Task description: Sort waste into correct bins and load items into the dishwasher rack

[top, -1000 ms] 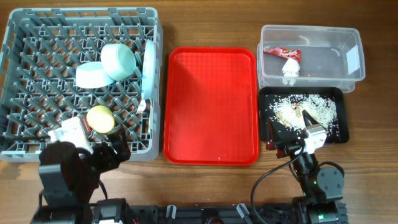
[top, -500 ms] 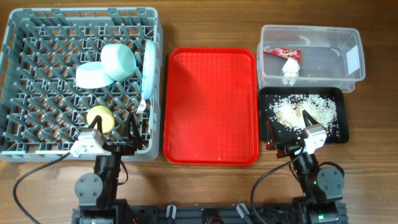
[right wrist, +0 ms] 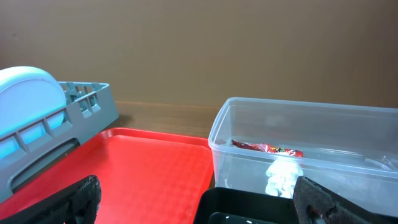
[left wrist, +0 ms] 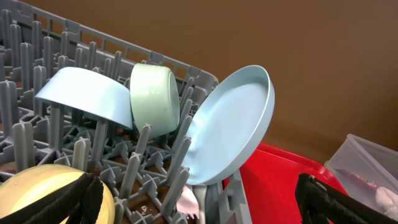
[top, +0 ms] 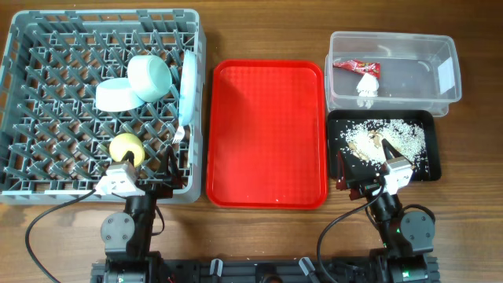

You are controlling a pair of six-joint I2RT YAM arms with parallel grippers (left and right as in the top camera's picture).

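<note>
Left gripper and right gripper both gape empty; back the left straight off the square grey plastic rack's near wall.

The clear tub stands at right, holding the red sauce packet with the white scrap just before it. The black tray shows a corner below the tub. The red tray fills the middle, and the grey rack with the plate sits left. The dark fingers stand wide apart at the bottom corners
</note>
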